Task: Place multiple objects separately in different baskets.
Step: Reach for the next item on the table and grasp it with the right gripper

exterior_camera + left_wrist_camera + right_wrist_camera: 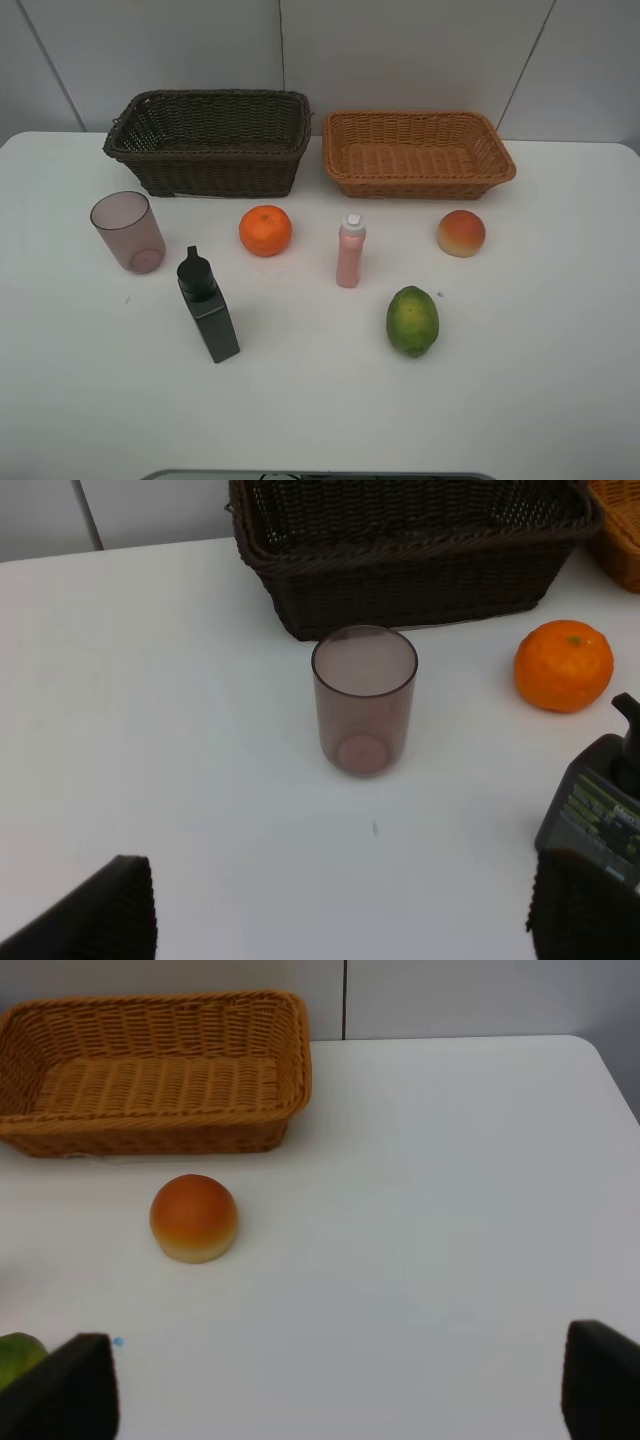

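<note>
Both grippers spread wide, holding nothing.
The left gripper [340, 920] has its jaws far apart over the table [320, 400], aimed at the cup [364, 700], with the black bottle [600, 815] to the right, and the orange [563, 666] and dark brown basket [420, 590] beyond. The right gripper [335, 1385] is equally wide, facing the peach [194, 1218] and tan basket [150, 1135], with the green fruit [18, 1355] beside one finger. The pink bottle [351, 251] stands mid-table. Neither arm shows in the high view.

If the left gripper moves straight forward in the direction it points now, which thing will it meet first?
Probably the pinkish cup: it stands upright almost centred ahead of the open left gripper, with the dark brown basket behind it. Depth is hard to judge.
</note>
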You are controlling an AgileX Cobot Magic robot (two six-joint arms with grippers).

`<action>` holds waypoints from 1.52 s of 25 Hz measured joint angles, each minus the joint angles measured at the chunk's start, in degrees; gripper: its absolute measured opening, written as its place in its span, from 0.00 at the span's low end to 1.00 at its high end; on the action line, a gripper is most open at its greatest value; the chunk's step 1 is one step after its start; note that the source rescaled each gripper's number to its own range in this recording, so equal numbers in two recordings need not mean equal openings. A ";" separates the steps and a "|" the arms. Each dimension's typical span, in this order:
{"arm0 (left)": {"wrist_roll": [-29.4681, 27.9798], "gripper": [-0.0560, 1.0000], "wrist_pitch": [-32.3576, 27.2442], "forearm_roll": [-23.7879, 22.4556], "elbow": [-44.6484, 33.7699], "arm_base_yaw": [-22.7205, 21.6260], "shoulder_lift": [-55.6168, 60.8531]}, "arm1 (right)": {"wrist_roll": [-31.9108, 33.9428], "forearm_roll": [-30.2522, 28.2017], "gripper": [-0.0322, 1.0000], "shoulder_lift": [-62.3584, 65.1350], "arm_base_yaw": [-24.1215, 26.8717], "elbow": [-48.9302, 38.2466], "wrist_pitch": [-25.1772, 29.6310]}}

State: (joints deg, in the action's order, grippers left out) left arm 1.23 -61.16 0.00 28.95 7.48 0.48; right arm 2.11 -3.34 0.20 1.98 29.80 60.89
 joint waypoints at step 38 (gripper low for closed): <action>0.00 0.96 0.00 0.00 0.00 0.00 0.00 | 0.00 0.00 0.89 0.00 0.02 0.00 0.00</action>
State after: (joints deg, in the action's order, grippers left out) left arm 1.23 -61.16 0.00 28.95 7.48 0.48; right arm 2.11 -3.34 0.20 2.00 29.80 60.89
